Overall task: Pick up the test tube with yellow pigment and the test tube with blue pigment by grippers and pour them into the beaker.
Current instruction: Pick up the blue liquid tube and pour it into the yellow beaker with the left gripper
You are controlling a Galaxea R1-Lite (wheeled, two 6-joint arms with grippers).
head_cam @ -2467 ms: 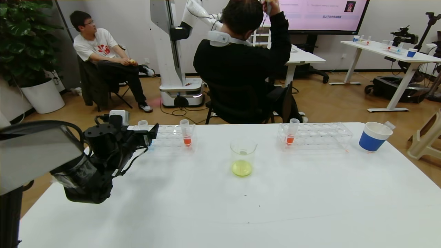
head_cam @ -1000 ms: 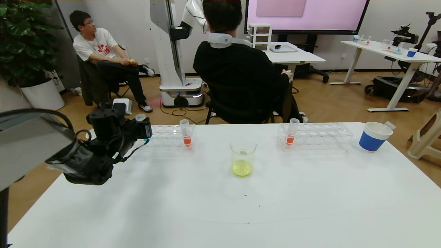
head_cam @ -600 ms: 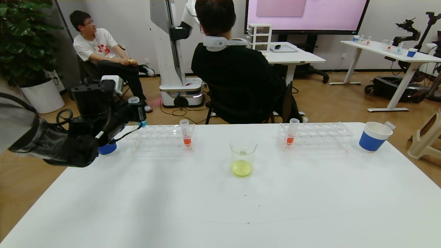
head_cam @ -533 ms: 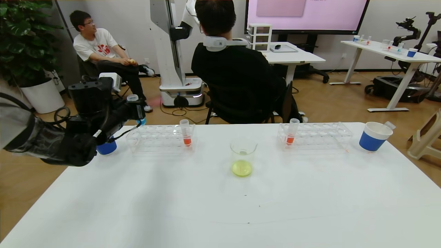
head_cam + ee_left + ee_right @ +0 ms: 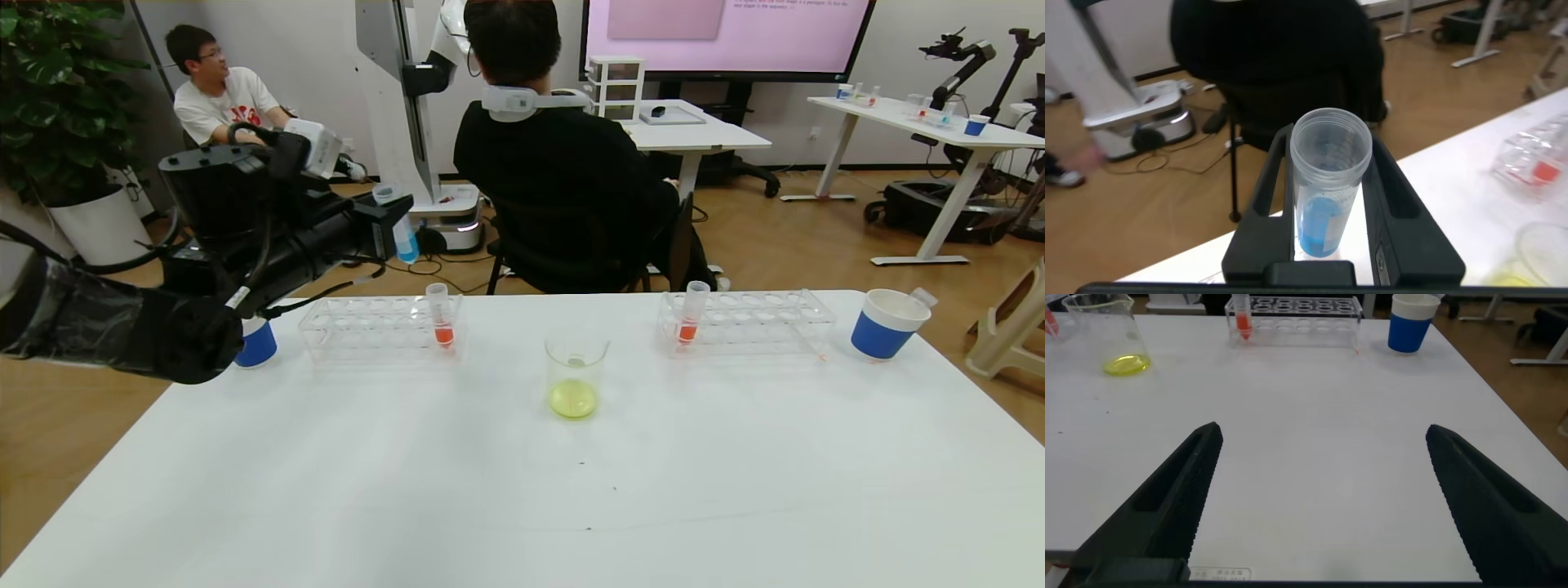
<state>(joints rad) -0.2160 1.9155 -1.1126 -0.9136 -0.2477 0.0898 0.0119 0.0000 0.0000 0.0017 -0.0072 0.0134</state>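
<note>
We hold our left pincer (image 5: pixel 397 231) raised above the far left part of the white surface (image 5: pixel 522 490), over the left clear rack (image 5: pixel 375 327). Its fingers are clamped on the test tube with blue pigment (image 5: pixel 400 233), which stands nearly upright between them with its open mouth up and the cyan-blue liquid pooled in its lower end. The left wrist view looks down into that same tube (image 5: pixel 1327 192), pinched from both sides by the black fingers (image 5: pixel 1267 196).

The beaker (image 5: pixel 576 376) sits near the middle of the surface, well apart from the held tube, with yellow-green liquid at its bottom. We cannot make out a separate test tube with yellow pigment in any view.

An orange-red tube (image 5: pixel 441 314) stands in the left rack, and another orange-red tube (image 5: pixel 692 312) stands at the left end of the right rack (image 5: pixel 751 318). A blue-and-white paper cup (image 5: pixel 886 322) rests near the far right edge, and a second cup (image 5: pixel 255 343) peeks out beside our left arm.

Our right pincer (image 5: pixel 1323 498) hovers low over the near right part of the surface with its fingers spread wide and gripping nothing; the head view does not show it.
</note>
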